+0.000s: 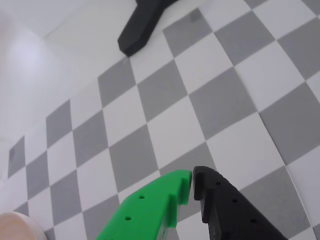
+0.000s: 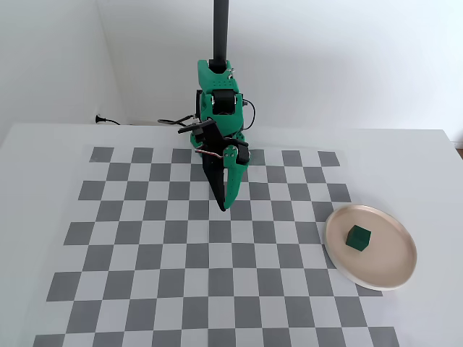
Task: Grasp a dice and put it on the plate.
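Note:
In the fixed view the small dark green dice [image 2: 358,237] rests inside the round beige plate [image 2: 387,271] at the right of the checkered mat. My gripper [image 2: 223,207] hangs over the middle of the mat, well left of the plate, tips pointing down and together. In the wrist view the green finger and the black finger meet at their tips, the gripper [image 1: 192,178] shut with nothing between them. A curved sliver of the plate [image 1: 15,225] shows at the bottom left corner there; the dice is out of that view.
The grey-and-white checkered mat [image 2: 145,246] covers the white table. A black stand foot [image 1: 142,22] lies at the mat's far edge in the wrist view. The black pole [image 2: 220,29] rises behind the arm base, with a cable [image 2: 108,121] along the wall.

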Robot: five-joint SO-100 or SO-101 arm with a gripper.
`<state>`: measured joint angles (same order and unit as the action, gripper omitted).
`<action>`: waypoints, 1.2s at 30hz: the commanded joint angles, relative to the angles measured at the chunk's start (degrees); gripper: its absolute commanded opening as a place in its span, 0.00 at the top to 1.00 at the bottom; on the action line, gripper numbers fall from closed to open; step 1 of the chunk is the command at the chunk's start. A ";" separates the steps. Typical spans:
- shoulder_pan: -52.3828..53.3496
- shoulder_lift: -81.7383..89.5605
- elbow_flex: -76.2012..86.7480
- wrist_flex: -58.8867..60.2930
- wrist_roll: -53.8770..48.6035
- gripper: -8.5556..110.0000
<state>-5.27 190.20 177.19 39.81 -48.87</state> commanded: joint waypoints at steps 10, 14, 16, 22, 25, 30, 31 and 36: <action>1.93 0.88 0.09 5.71 21.97 0.96; 3.25 0.88 0.09 4.22 31.46 0.96; 3.43 0.88 0.09 4.04 37.00 0.96; 3.87 0.88 0.09 8.88 46.32 0.96; 4.48 0.97 0.09 11.69 49.57 0.96; 4.75 0.97 0.09 13.80 51.42 0.96; 4.75 0.97 0.09 13.80 51.33 0.96; 4.57 0.97 0.09 13.71 49.83 0.96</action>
<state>-0.88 190.28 178.15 53.53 1.41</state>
